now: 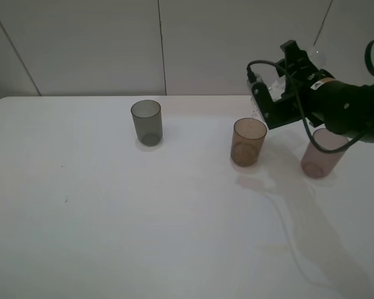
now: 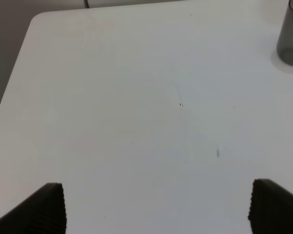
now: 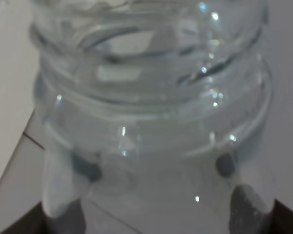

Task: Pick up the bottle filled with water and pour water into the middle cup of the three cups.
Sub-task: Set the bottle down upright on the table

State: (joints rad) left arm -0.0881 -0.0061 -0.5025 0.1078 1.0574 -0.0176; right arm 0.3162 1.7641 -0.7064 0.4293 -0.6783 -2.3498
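Note:
My right gripper [image 1: 288, 87] is shut on the clear bottle [image 1: 272, 87] and holds it tilted, with its open neck down and to the left, just above the rim of the amber-brown middle cup [image 1: 248, 142]. A thin thread of water seems to fall from the neck into that cup. The bottle's threaded neck [image 3: 151, 97] fills the right wrist view, with a finger pad [image 3: 248, 204] on its side. The smoky grey cup [image 1: 147, 122] stands at the left and the mauve-pink cup [image 1: 321, 154] at the right, partly under the arm. My left gripper [image 2: 156, 209] is open and empty over bare table.
The white table [image 1: 112, 218] has its back edge against a pale panelled wall. The grey cup also shows in the left wrist view [image 2: 290, 36], far from the left fingers. The right arm's black cables loop above the pink cup.

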